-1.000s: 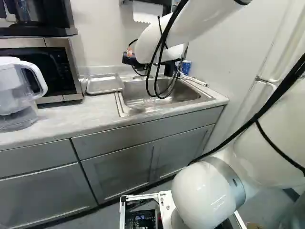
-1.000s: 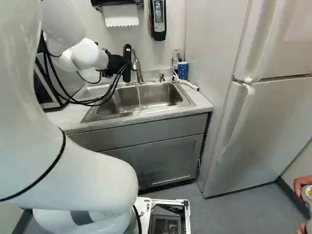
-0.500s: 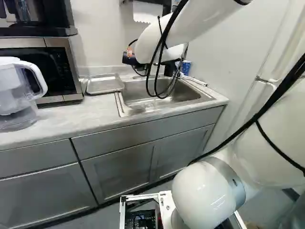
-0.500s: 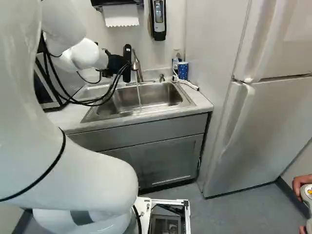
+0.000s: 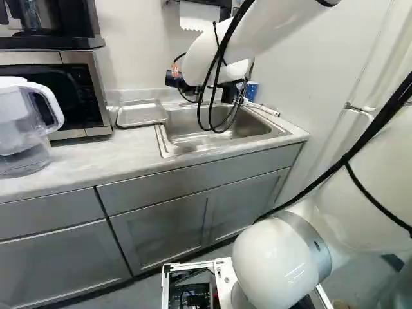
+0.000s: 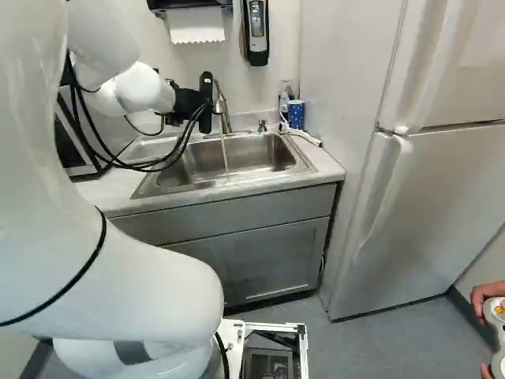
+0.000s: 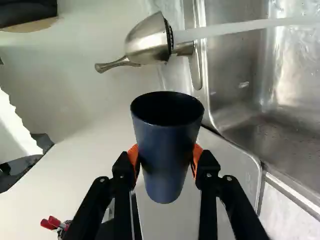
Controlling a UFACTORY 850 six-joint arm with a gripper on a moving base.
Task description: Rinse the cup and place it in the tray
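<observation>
Gripper (image 5: 175, 73) clamped on the dark blue cup (image 7: 168, 155), an orange pad pressed to each side of it; the cup's open mouth is on the faucet side and its narrower base points away. Cup and gripper are up over the back left corner of the sink, to the left of the running water (image 6: 225, 154) and apart from it.

Nearest, at the foot of the scene, is the arm's round white joint (image 5: 277, 261). Past it the grey cabinets (image 5: 158, 225) carry a pale counter (image 5: 96, 154). A clear pitcher (image 5: 19, 122) sits on the left of the counter, near a microwave (image 5: 96, 84). The metal tray (image 5: 141, 114) lies between microwave and sink (image 5: 175, 147), right beside the sink. On the right stands a pale fridge (image 6: 426, 205). At the far edge of the sink rises the faucet (image 6: 222, 106), water falling from it into the basin; a blue spotted tumbler (image 6: 296, 115) stands far right. On the far wall hang paper towels (image 6: 196, 25) and a black dispenser (image 6: 256, 31).
</observation>
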